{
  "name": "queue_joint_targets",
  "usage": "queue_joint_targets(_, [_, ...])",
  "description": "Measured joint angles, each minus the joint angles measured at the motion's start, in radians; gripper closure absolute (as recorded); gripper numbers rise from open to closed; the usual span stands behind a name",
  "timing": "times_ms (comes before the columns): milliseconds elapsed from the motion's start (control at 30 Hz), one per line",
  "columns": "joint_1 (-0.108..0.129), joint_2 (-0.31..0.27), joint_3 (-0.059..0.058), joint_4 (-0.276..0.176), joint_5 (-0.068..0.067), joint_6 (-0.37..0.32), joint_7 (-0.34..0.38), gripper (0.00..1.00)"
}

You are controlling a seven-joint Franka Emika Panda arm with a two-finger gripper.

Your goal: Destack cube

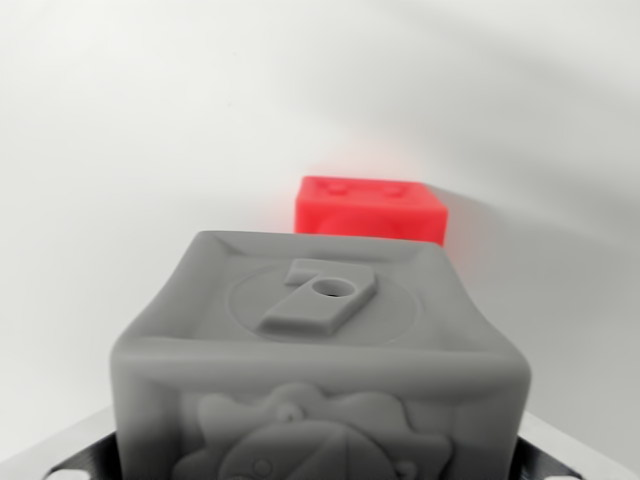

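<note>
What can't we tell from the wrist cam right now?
- Pincer: its fingertips show only in part at the bottom corners of the wrist view, so open or shut cannot be told; the grey cube fills the foreground.
- Grey cube: its lower part is cut off by the bottom edge.
- Red cube: its lower front is hidden behind the grey cube, and its top relief is too blurred to read.
- Exactly how far apart the cubes are cannot be judged.

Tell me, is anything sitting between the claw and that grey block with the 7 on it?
Nothing visible does. The grey block fills the lower part of the wrist view, right up against the camera, with no object in front of it. The red block sits behind it, on the far side. The claw's own fingertips are not clearly in view.
</note>
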Motion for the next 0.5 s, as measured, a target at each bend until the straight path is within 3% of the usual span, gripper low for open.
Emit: queue_joint_targets(500, [0.043, -0.008, 0.008, -0.032, -0.003, 0.025, 0.091, 1.0])
